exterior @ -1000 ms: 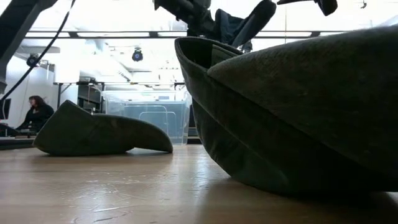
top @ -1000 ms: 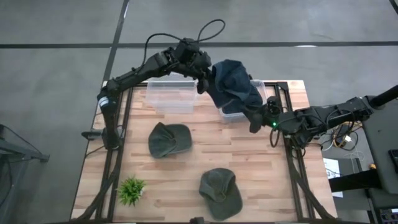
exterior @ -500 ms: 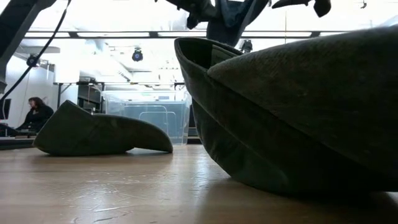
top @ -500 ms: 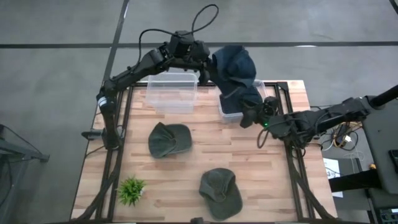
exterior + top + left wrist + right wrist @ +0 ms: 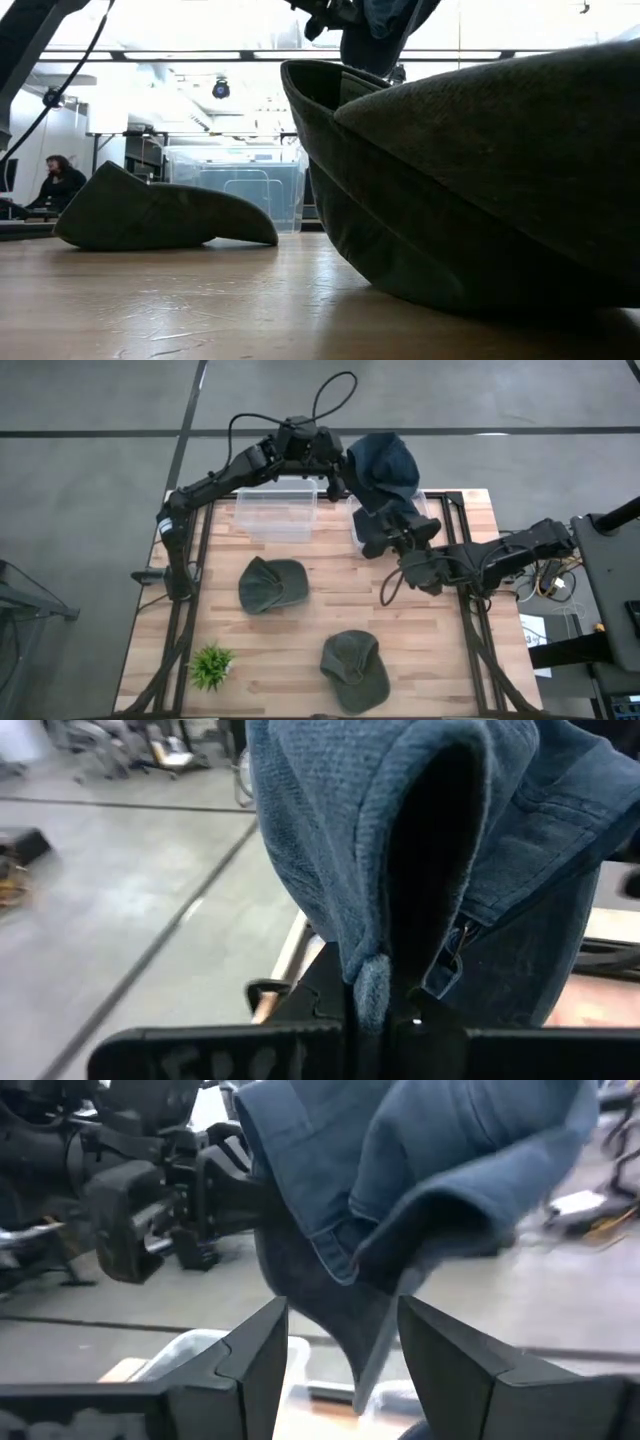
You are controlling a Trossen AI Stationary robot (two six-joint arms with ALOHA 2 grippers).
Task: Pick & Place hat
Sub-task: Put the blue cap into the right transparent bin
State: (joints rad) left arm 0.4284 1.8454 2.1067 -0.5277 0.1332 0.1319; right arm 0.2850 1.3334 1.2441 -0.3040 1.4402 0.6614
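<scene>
A blue hat (image 5: 385,468) hangs in the air over the table's far edge, above a clear bin (image 5: 372,542). My left gripper (image 5: 337,468) is shut on it from the left. My right gripper (image 5: 388,540) is open. In the right wrist view its fingers stand either side of the hat's drooping lower part (image 5: 362,1350). The blue hat also shows at the top of the low view (image 5: 385,25). Two green hats lie flat on the wood, one left of middle (image 5: 270,582) and one near the front edge (image 5: 355,668). My left gripper pinches a bunched fold of the hat's edge (image 5: 372,982) between its two shut fingers (image 5: 420,1020). The fingers come nearly level from the table's left. The hat is lifted clear and droops beyond and below the fingers. My right gripper: I cannot tell whether its fingers touch the hat.
A second clear bin (image 5: 277,510) stands at the far left of the table. A small green plant (image 5: 210,665) sits at the near left corner. A person (image 5: 55,180) sits far behind the table in the low view. Bare wood lies between the green hats.
My left gripper has risen and tipped upward with the blue hat, which now hangs higher and nearer the far edge. My right gripper has moved toward the table's left under the hat and has rolled its wrist, staying open.
</scene>
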